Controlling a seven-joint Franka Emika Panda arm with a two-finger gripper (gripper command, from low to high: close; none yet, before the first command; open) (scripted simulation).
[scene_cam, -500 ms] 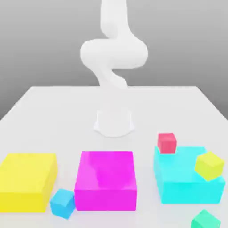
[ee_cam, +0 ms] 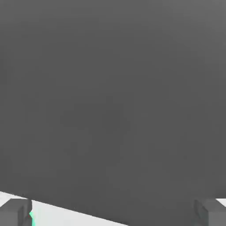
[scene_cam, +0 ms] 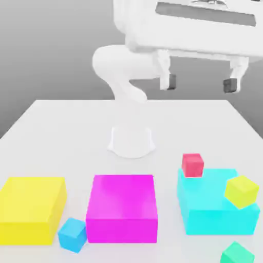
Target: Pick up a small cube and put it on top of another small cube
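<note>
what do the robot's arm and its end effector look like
The arm is smooth, white and rounded, with bulging joints and a flared base. The end effector has a wide white body with a long grey inset strip, and two slim white fingers ending in dark, blocky pads.

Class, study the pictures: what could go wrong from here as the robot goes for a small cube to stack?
The gripper is open and well above the cubes, so a slightly misaimed descent might miss the green cube.
The yellow-green cube is close by, at the cyan block, and could get knocked.
</note>
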